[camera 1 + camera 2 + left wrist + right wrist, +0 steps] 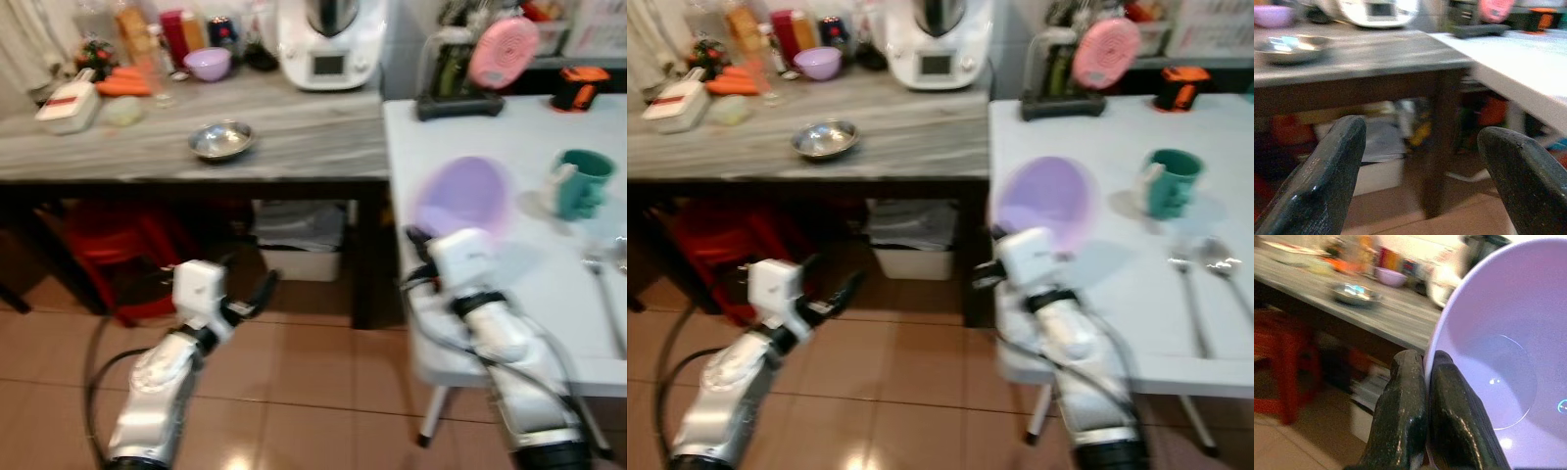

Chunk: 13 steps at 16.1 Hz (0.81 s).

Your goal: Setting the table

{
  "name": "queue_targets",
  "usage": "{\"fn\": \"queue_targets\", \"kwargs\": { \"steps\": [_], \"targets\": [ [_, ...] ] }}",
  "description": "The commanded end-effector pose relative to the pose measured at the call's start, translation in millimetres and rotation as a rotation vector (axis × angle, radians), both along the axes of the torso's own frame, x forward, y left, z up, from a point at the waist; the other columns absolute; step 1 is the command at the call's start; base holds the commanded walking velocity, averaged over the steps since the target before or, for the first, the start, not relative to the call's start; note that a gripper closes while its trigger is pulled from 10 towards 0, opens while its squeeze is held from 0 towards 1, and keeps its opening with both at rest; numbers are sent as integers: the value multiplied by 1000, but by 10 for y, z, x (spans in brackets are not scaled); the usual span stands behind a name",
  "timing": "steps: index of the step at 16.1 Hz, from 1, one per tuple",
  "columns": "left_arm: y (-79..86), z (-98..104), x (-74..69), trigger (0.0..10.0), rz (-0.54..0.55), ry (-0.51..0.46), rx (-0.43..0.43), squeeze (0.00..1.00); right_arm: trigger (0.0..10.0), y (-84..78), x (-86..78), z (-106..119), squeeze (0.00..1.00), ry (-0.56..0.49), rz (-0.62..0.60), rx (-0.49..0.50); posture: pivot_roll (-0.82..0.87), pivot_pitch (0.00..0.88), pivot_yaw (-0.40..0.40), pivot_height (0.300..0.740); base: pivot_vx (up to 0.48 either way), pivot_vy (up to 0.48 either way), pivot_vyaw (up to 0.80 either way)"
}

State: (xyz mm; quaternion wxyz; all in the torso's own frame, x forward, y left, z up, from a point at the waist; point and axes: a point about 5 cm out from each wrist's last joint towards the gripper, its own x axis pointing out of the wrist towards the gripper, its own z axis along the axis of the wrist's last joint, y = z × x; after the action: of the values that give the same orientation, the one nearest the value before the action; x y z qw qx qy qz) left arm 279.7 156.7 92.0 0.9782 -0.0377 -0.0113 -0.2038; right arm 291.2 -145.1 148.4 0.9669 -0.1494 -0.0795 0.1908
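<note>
- Right tool point(1422, 396) pinches rim of purple bowl point(468, 196), held over white counter point(509, 137) edge, near green mug point(580, 181).
- Left tool point(1420, 161) spread, at about table height over floor, holding nothing.

A: Motion blur is smearing both eye views; the purple bowl point(463, 194) at centre right is looking soft-edged.

B: The white table point(549, 284) on the right is glaring, while shadow is pooling under the grey counter point(294, 137).

A: In the left wrist view the upper right is washing out, and the near fingers point(1327, 181) are sitting in focus.
</note>
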Motion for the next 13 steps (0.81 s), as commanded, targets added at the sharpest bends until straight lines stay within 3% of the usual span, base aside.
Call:
{"fn": "queue_targets", "kwargs": {
  "steps": [1, 13],
  "targets": [
    [-41, 1, 10, 10000, -6, -4, 4, 0, 10000, -66, 4, 44, 0, -13, -21, -7, -70, 41, 100, 740, 0, 428, 0],
    [-73, 30, 119, 10000, 38, -22, 11, 0, 10000, -10, -20, 19, 0, -27, -46, 24, -71, 17, 116, 740, 0, 434, 0]
  ]
}}
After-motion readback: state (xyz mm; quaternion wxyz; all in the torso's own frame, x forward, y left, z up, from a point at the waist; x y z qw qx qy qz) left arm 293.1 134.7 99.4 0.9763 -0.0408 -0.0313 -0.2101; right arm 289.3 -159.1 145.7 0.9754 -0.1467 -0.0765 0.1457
